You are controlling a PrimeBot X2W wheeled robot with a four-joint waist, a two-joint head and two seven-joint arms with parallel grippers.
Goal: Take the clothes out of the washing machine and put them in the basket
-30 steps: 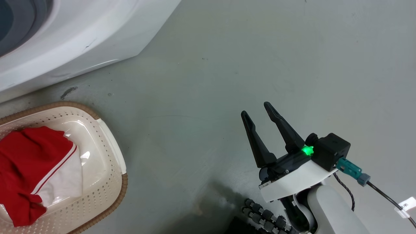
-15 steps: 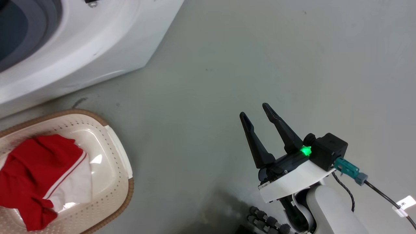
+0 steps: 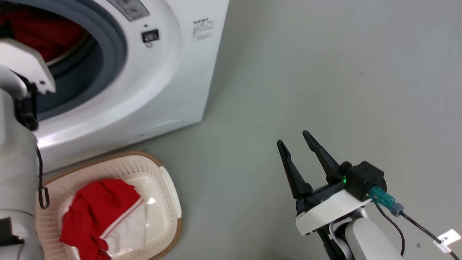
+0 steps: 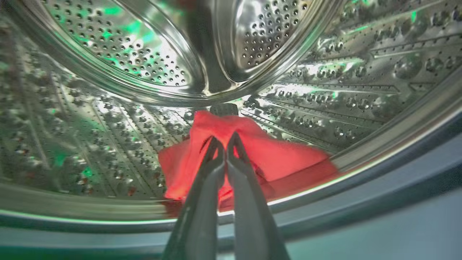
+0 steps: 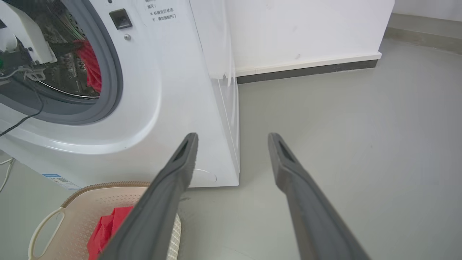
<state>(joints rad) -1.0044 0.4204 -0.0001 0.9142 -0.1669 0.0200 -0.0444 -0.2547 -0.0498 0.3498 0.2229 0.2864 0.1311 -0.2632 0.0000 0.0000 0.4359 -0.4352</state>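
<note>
The washing machine (image 3: 162, 72) stands at the upper left with its grey ring and drum open. Inside the steel drum (image 4: 144, 54) a red piece of the clothes (image 4: 285, 159) lies on the drum's bottom. My left gripper (image 4: 225, 142) is shut, its tips pinched into that red cloth. The basket (image 3: 169, 187) sits on the floor before the machine and holds a red garment (image 3: 97, 213) with a white piece (image 3: 131, 231). My right gripper (image 3: 293, 138) hovers open over bare floor at the lower right, holding nothing.
My pale left forearm (image 3: 14, 151) rises along the left edge, above the basket and into the drum's mouth. A white wall with a dark skirting (image 5: 306, 68) runs behind the machine. Grey floor (image 3: 325, 72) stretches to the right.
The head camera has tilted up, so the machine's opening and my left arm now show and the basket sits lower and nearer the middle. The right gripper stays open but has risen a little.
</note>
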